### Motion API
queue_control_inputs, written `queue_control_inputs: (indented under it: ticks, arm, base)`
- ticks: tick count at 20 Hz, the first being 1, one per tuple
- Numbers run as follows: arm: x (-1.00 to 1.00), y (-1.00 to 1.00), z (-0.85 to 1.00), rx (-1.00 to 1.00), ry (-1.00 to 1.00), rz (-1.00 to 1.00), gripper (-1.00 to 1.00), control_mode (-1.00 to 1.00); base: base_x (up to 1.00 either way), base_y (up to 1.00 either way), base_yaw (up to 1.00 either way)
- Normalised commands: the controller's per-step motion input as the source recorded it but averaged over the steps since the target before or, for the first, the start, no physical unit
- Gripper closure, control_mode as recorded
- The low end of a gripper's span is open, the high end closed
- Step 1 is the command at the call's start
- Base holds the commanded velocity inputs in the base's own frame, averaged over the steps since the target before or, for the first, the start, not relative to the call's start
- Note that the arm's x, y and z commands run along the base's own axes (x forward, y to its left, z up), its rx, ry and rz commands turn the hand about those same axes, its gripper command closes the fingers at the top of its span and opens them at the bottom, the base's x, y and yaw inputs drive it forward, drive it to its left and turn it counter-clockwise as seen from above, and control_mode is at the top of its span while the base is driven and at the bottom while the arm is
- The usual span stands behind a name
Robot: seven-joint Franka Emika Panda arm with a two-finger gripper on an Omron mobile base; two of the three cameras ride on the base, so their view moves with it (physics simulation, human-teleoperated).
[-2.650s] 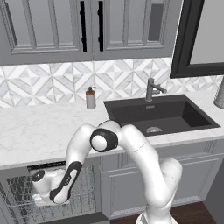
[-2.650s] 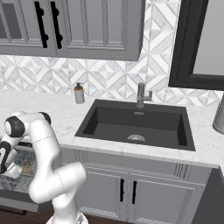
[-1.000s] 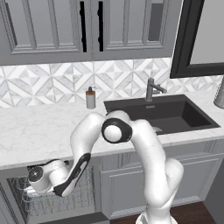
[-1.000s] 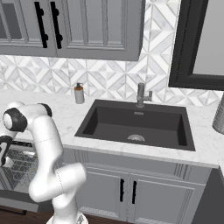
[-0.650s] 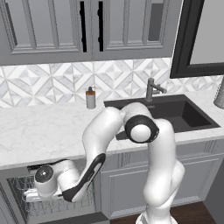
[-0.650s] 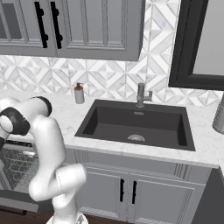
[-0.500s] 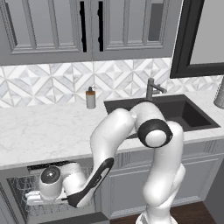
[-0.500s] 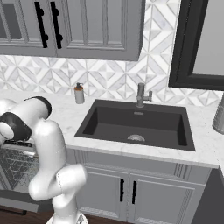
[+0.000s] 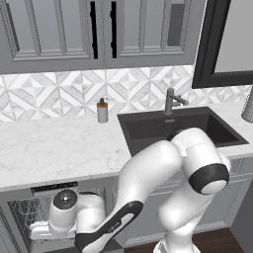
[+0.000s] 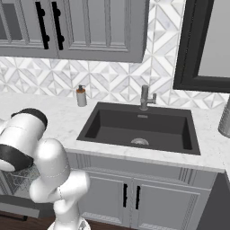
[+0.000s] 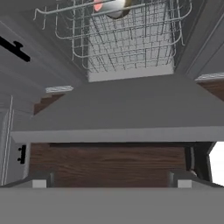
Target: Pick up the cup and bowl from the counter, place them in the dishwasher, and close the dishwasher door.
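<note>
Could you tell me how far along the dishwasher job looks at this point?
Mostly done: in the hand view the cup and bowl lie in the dishwasher's wire rack, and the counter holds only a soap dispenser and a steel canister. The hand is open and empty, low in front of the lowered dishwasher door. Left: closing that door.

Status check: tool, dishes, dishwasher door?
Tool open, empty, low by the dishwasher door. Cup and bowl in the rack. Door open, folded down; nothing in its way.
</note>
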Motion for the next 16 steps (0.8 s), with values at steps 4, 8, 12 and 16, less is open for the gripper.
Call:
queue_control_inputs:
  ticks: [4, 8, 12, 16]
  arm:
    - [-0.44, 0.11, 0.01, 0.00, -0.07, 0.00, -1.00, -1.00]
    - [-0.64, 0.09, 0.05, 0.00, -0.16, 0.02, -1.00, -1.00]
    - [-0.91, 0.18, -0.01, 0.00, -0.23, 0.01, -1.00, -1.00]
    - [-0.97, 0.16, -0.15, -0.02, -0.30, 0.01, -1.00, -1.00]
  base:
    - [0.00, 0.00, 0.00]
    - [0.00, 0.00, 0.00]
    - [0.00, 0.00, 0.00]
    - [0.00, 0.00, 0.00]
